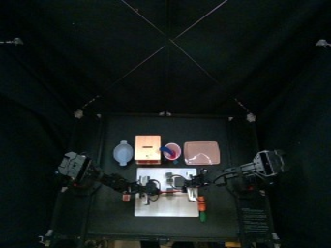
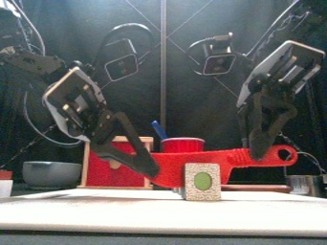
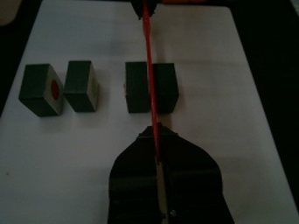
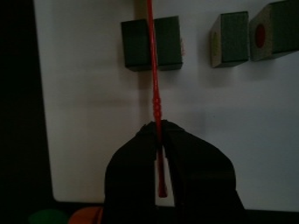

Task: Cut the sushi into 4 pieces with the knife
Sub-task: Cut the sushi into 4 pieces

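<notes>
Nearest the front camera, the white cutting board (image 2: 76, 206) carries one dark green sushi block (image 2: 201, 181), which sits midway between the two pincers with the red knife (image 2: 224, 159) down between its two halves. The left pincer (image 3: 156, 136) is pressed onto the blade's tip end, and the right pincer (image 4: 158, 131) is clamped on the handle end. The knife therefore spans the gap between them like a bar, with its edge lined up across the middle of the block. Gripping both ends probably keeps the thin toy blade from twisting or tipping as it bears down. Two cut pieces (image 3: 41, 89) (image 3: 82, 86) stand close together off to one side of that line, clear of both pincers and the blade. With four pieces on the board, this looks like the last cut. A straight, even push down from both pincers has split the wider block and made four.
</notes>
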`<state>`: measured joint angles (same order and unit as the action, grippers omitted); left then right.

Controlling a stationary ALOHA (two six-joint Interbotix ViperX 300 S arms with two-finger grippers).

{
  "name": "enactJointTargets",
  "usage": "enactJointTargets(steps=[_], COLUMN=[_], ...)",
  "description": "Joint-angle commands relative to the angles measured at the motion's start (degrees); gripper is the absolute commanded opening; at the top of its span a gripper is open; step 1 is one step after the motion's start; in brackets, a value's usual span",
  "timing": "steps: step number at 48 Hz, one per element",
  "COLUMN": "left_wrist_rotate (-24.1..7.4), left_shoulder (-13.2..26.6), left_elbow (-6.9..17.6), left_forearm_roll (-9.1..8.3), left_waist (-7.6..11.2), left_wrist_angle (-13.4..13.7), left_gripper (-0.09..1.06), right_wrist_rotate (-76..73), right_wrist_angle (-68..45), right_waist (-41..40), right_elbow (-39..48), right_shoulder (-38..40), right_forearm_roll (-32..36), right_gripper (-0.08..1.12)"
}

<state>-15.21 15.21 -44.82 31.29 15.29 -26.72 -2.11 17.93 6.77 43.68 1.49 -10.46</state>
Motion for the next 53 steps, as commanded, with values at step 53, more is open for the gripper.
enactJointTargets(steps=[53], left_wrist_rotate=[-0.1], left_shoulder=[-10.3], left_elbow=[1.4], left_forearm_roll=[-5.62], left_waist=[-2.99], left_wrist_angle=[3.2], left_gripper=[0.51], right_wrist_rotate=[0.0], right_wrist_angle=[6.3], right_waist=[-1.4], right_elbow=[-6.2], right_shoulder=[5.2], right_forearm_roll=[2.4], right_gripper=[0.11])
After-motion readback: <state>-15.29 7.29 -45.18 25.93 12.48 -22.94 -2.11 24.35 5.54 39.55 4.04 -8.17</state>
